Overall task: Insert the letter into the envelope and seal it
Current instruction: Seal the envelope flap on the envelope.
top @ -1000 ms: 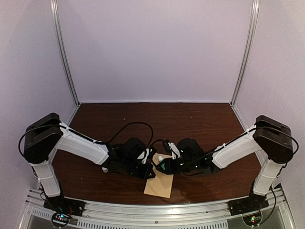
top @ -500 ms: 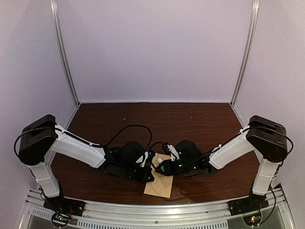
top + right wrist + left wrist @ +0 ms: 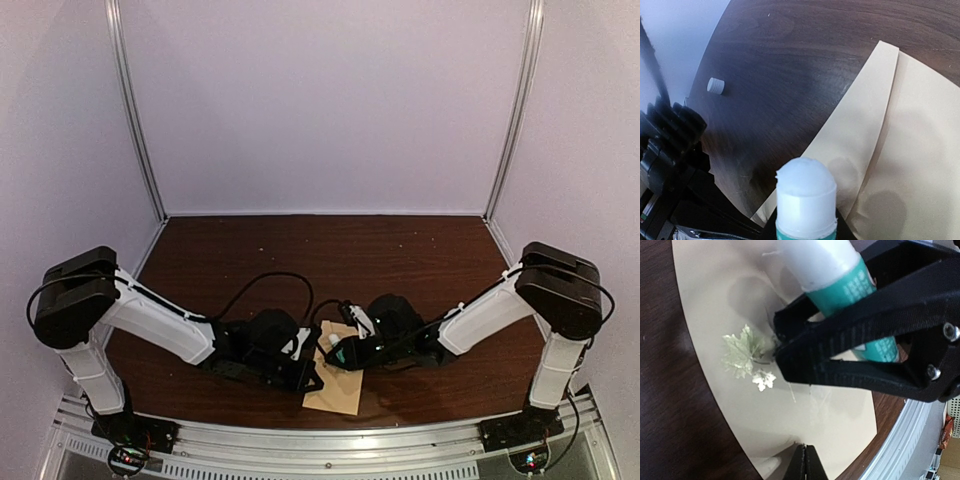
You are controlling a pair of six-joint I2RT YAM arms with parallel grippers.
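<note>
Glue stick [image 3: 805, 200] base hidden; envelope [image 3: 920, 150] edges cropped.

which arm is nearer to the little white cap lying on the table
Left. The cap lies on bare wood just beside the left arm. The right gripper, holding the glue stick, is over the envelope, farther from the cap.

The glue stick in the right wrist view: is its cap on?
No, the glue stick shows a bare white tip, and a small white cap lies apart on the table.
</note>
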